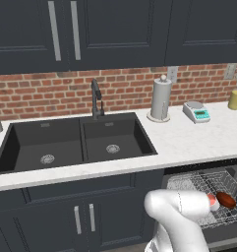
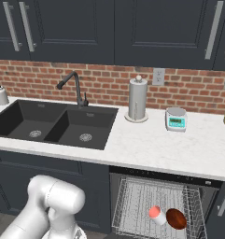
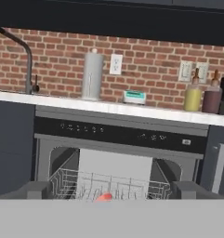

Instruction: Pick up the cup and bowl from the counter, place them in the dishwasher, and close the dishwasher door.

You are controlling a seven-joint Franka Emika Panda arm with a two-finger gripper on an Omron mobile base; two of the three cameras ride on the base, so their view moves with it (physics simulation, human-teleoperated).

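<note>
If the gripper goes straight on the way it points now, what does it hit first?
Judging by the hand view, it faces the open dishwasher. Going straight, it would probably meet the wire rack, near the cup. Depth is hard to judge.

You are looking at a counter (image 2: 151, 149) of white, faintly veined stone that is showing a smooth, low-sheen face. Ahead of the hand, the dishwasher (image 3: 118, 135) is presenting a matt dark control strip over a dull grey inner frame, and its rack (image 2: 156, 205) is reading as thin silver-grey wire. Lying in that rack, the cup (image 2: 156, 215) is looking like smooth white plastic or glazed ware with a pinkish-red end, and the bowl (image 2: 176, 218) is showing a smooth, faintly glossy reddish-brown skin. Beyond the hand, the wall (image 1: 125, 88) is appearing as rough matt red brick. The sink (image 1: 73, 142) is looking matt black, slightly grainy. The cabinets (image 2: 109, 28) are wearing flat navy paint with brushed metal handles.
</note>
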